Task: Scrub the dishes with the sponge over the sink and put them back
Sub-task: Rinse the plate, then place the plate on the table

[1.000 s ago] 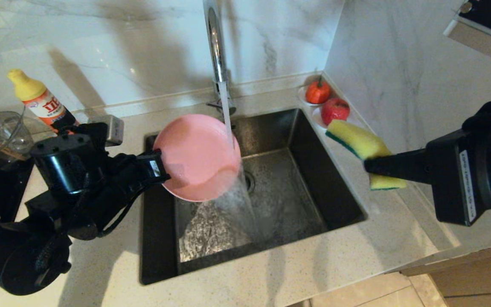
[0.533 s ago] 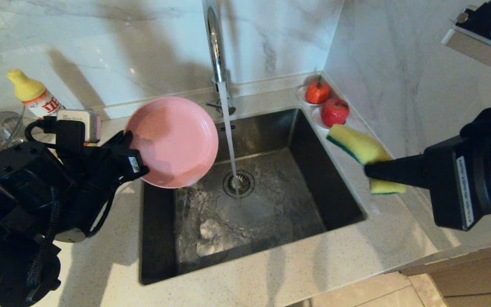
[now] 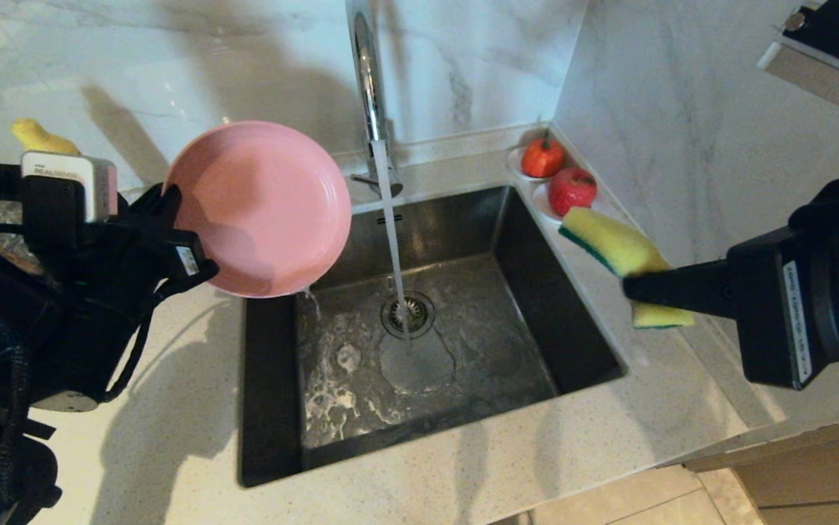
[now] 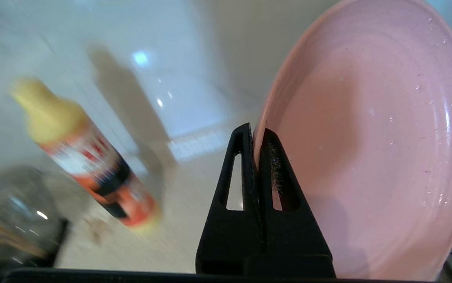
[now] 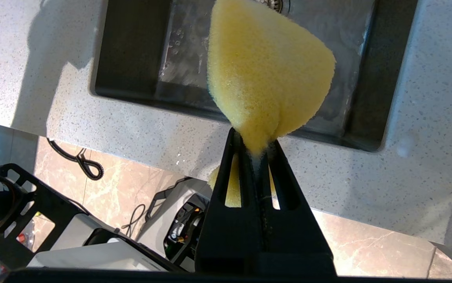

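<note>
A: Countertop (image 3: 171, 408) and sink (image 3: 521, 292): what is being noted?
B: One faucet (image 3: 369, 87) is running; two red fruits (image 3: 572, 188) and one bottle (image 4: 88, 157) are being observed nearby.
A: Grippers?
B: Pink plate (image 3: 259, 208) is being clamped by the left gripper (image 4: 258, 135) over the sink's left edge; sponge (image 3: 612, 244) is being pinched by the right gripper (image 5: 255, 147) at its right side.

Left arm raised over the surface's left side, left tool (image 4: 257, 137) clamped tight on a rim, right arm level over the surface's right edge, right tool (image 5: 254, 147) pinched closed on foam

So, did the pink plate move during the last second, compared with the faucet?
Yes. The pink plate, clamped at its rim by the left gripper, went from under the faucet stream up and to the robot's left, clear of the water.
</note>
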Motion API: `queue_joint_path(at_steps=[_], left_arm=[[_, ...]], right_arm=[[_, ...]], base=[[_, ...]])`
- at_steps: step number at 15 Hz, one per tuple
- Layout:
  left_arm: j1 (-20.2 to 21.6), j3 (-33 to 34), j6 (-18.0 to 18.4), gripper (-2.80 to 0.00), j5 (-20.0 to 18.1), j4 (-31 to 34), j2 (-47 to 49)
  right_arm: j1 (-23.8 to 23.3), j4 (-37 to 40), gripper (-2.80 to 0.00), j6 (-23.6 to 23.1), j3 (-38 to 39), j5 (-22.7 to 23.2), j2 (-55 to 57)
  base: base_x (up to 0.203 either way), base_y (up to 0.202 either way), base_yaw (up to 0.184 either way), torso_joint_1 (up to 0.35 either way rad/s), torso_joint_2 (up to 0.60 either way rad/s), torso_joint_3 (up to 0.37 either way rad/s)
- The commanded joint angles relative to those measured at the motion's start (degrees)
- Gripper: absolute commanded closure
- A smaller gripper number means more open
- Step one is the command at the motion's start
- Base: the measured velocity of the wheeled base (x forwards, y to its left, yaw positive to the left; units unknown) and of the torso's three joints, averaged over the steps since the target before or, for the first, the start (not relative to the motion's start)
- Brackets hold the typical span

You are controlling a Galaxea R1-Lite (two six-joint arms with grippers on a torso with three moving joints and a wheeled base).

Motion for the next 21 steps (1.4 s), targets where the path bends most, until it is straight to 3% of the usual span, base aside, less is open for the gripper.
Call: queue_joint_path(at_steps=[1, 8, 12, 14, 17, 21], left_arm=[[-0.2, 0.0, 2.8, 0.00, -0.9, -0.5, -4.8], [-0.2, 0.4, 5.8, 0.00, -7.0, -0.5, -10.7], [-0.1, 0.8, 6.1, 0.00, -6.7, 0.1, -11.6], [-0.1, 0.7, 5.3, 0.00, -5.0, 7.3, -13.7], [-0.1, -4.1, -3.0, 0.00, -2.0, 33.9, -20.1], [-0.1, -20.6, -19.5, 0.00, -0.7, 80.9, -28.9]], right_arm=[[-0.1, 0.1, 0.00, 0.1, 0.1, -0.2, 0.7], [-0.3, 0.1, 0.00, 0.1, -0.2, 0.5, 1.5], [-0.7, 0.1, 0.00, 0.1, -0.1, 0.5, 1.5], [-0.7, 0.2, 0.00, -0.1, 0.5, 0.5, 1.3], [-0.7, 0.3, 0.00, -0.4, 1.8, 0.5, 1.0], [-0.3, 0.3, 0.00, -0.8, 5.1, -0.1, 0.9]], base=[[0.000, 0.000, 0.000, 0.000, 0.00, 0.000], [0.000, 0.000, 0.000, 0.000, 0.00, 0.000], [0.000, 0.000, 0.000, 0.000, 0.00, 0.000], [0.000, 0.000, 0.000, 0.000, 0.00, 0.000], [0.000, 0.000, 0.000, 0.000, 0.00, 0.000], [0.000, 0.000, 0.000, 0.000, 0.00, 0.000]])
